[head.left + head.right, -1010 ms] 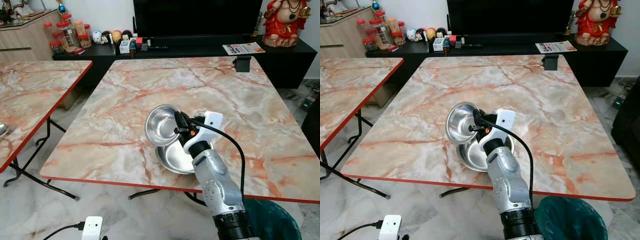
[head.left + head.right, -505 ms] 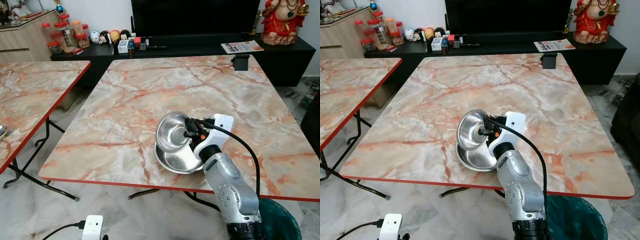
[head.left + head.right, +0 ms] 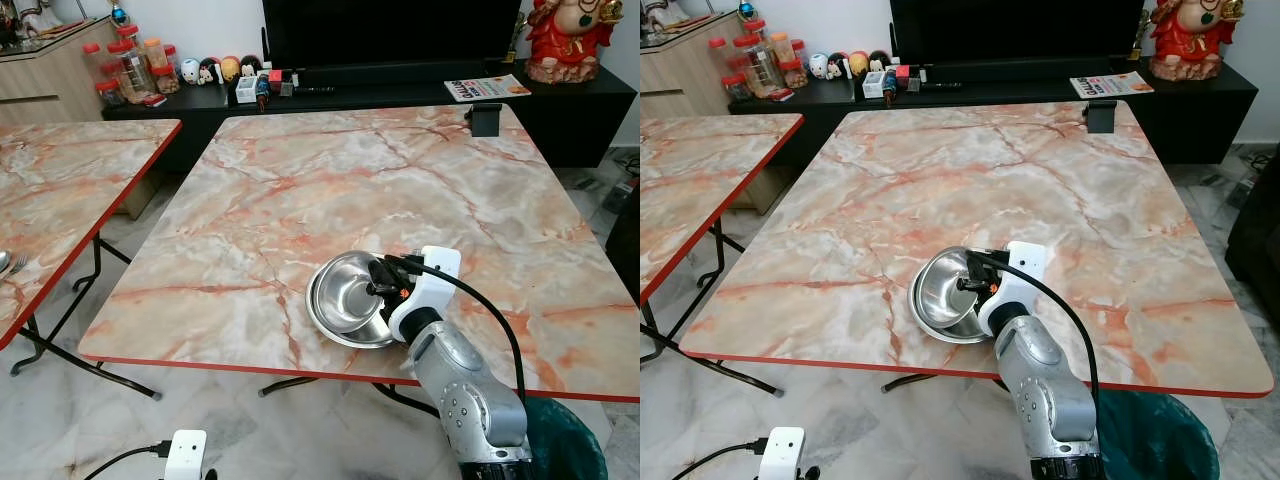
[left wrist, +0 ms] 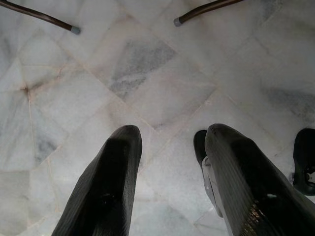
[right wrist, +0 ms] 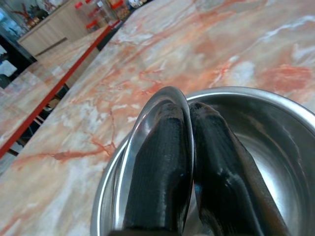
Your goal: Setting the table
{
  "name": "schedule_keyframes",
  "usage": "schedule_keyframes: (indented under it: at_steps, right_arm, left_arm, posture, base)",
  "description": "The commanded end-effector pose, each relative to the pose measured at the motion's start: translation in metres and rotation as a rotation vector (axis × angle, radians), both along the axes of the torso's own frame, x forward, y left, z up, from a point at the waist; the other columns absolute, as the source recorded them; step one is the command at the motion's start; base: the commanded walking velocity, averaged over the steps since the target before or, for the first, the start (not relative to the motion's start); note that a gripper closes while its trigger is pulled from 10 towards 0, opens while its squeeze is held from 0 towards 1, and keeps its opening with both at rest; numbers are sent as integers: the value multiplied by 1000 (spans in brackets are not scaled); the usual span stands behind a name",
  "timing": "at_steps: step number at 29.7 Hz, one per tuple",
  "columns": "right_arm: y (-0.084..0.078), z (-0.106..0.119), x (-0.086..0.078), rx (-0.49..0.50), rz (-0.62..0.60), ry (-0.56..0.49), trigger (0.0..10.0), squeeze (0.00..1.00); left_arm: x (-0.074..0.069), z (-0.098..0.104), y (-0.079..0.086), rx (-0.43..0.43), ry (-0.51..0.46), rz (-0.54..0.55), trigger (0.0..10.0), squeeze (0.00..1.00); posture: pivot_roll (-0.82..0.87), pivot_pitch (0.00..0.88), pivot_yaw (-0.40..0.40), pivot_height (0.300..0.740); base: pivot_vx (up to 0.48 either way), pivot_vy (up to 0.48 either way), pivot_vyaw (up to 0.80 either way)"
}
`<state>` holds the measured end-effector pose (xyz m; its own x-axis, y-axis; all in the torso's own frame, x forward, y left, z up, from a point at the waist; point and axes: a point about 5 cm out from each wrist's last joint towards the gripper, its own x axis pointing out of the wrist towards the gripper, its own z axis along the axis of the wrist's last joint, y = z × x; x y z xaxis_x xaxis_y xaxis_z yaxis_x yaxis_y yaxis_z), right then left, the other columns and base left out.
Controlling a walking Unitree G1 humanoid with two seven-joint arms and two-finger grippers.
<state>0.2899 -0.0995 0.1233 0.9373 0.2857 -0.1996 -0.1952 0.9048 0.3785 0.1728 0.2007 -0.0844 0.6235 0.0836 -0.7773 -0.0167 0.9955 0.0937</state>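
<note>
Two steel bowls sit near the front edge of the marble table (image 3: 400, 190). The upper bowl (image 3: 343, 288) is tilted and rests inside the lower bowl (image 3: 340, 335). My right gripper (image 3: 380, 282) is shut on the upper bowl's right rim. In the right wrist view the two black fingers (image 5: 162, 162) pinch that thin rim (image 5: 140, 125), with the lower bowl's inside (image 5: 275, 147) behind. My left gripper (image 4: 167, 140) hangs open over the white floor tiles, holding nothing.
A second marble table (image 3: 60, 190) stands at the left, with a spoon and fork (image 3: 8, 263) at its edge. A black block (image 3: 485, 119) sits at the main table's far right. Behind is a black TV cabinet (image 3: 400, 85). A teal bin (image 3: 560, 440) is at my right.
My right gripper has brought the upper bowl down and to the right, from raised and steeply tilted above the lower bowl to resting inside it.
</note>
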Motion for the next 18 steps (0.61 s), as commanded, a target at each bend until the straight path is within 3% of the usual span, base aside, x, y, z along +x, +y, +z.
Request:
schedule_keyframes:
  at_steps: [1,7,8,9,10,11,15,16,17,18]
  right_arm:
    - [4,0,0,-1,4,12,10000,0]
    - [4,0,-1,-9,9,20,10000,0]
    - [3,-1,-1,-15,7,23,10000,35]
    - [4,-2,-2,-24,24,20,10000,741]
    - [4,-2,-2,-24,24,20,10000,741]
    - [5,-2,-2,-29,32,18,10000,1000]
    - [5,-2,-2,-45,29,23,10000,1000]
    - [5,-2,-3,-50,30,25,10000,149]
    - [5,-3,-3,-54,33,25,10000,0]
    - [5,-3,-3,-55,34,24,10000,0]
  left_arm:
    - [1,0,2,9,7,-20,10000,0]
    - [2,1,2,9,3,-19,10000,0]
    - [2,1,2,9,1,-21,10000,0]
    - [3,1,2,9,1,-21,10000,0]
    - [3,1,2,9,1,-21,10000,0]
    - [3,2,2,8,0,-21,10000,0]
    - [3,2,2,7,-2,-22,10000,0]
    - [4,2,2,8,-2,-23,10000,0]
    - [4,2,2,7,-3,-23,10000,0]
    - [4,2,2,7,-3,-23,10000,0]
  posture:
    - [-113,28,102,740]
    - [-113,27,103,740]
    - [-113,27,103,740]
    - [-113,29,103,740]
    - [-113,29,103,740]
    - [-113,29,103,740]
    - [-113,29,104,740]
    - [-112,30,105,740]
    - [-112,30,104,740]
    - [-112,30,105,740]
  base:
    - [0,0,0]
    - [0,0,0]
    - [0,0,0]
    - [0,0,0]
    - [0,0,0]
    - [0,0,0]
    - [0,0,0]
    - [0,0,0]
    - [0,0,0]
    - [0,0,0]
